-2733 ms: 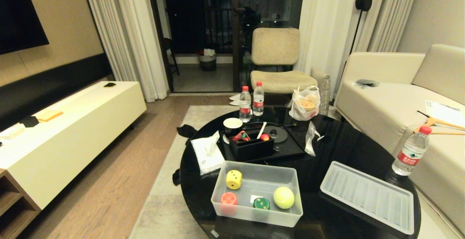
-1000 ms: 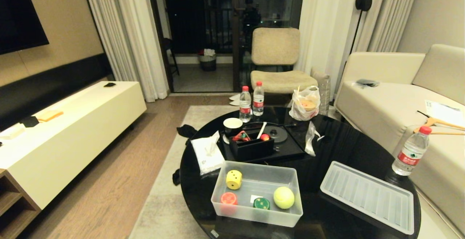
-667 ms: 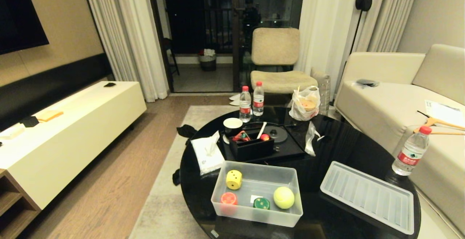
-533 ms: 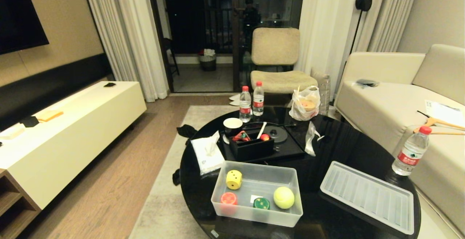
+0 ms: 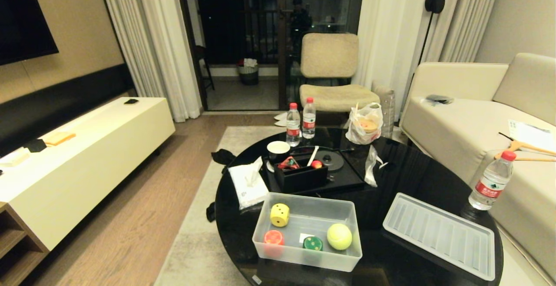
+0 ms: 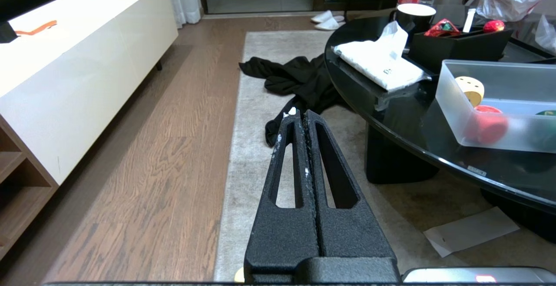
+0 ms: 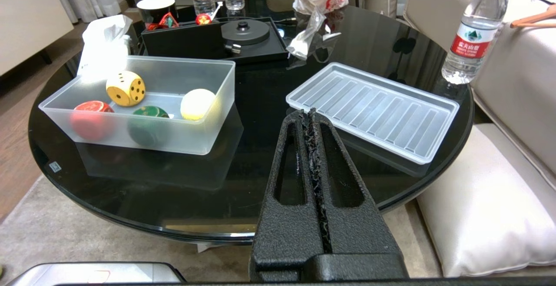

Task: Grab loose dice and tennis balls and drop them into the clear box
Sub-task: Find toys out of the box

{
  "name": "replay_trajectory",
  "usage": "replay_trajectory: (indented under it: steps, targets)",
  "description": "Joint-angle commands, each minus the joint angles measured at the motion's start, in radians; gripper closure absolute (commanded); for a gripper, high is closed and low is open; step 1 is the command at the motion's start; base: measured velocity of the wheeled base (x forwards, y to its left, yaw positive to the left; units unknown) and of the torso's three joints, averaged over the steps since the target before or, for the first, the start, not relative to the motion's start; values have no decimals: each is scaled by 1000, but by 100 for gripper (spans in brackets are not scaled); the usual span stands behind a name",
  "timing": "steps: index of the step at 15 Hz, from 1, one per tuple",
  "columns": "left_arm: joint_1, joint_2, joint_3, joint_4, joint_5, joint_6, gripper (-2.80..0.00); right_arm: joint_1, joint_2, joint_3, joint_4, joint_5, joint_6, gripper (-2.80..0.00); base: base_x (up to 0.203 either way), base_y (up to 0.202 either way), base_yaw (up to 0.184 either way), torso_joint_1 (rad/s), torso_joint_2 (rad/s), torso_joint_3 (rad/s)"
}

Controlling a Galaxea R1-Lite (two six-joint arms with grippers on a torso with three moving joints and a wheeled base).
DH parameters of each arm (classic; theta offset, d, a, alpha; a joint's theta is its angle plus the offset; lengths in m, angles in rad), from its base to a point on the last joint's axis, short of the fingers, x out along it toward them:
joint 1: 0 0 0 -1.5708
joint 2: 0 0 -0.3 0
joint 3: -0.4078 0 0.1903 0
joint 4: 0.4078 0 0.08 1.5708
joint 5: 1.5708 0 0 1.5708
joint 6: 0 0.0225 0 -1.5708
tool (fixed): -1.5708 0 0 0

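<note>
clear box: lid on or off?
Off. The clear box stands open-topped on the black table, one tennis ball and spotted pieces visible inside. Its ribbed lid lies flat on the table to its right.

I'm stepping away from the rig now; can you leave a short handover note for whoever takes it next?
Left hand: shut, empty, low beside the table.
Right hand: shut, empty, before the table edge.
Clear box: open on the black table; it holds the yellow die, red die, green die and a tennis ball.
Lid: lying beside the box.
Left: no loose dice or balls are visible on the table.
</note>
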Motion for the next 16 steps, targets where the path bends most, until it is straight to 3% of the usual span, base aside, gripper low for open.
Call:
replay_trajectory:
  steps: [1, 6, 16]
  targets:
    - [0, 0, 2, 0, 0, 0, 0, 0, 0, 2, 0, 0, 1, 0, 0, 0, 0, 0, 0, 0]
    - [0, 1, 2, 0, 0, 0, 0, 0, 0, 2, 0, 0, 1, 0, -11, 0, -4, 0, 1, 0]
    - [0, -1, 2, 0, 0, 0, 0, 0, 0, 2, 0, 0, 1, 0, -174, 0, -3, 3, 4, 3]
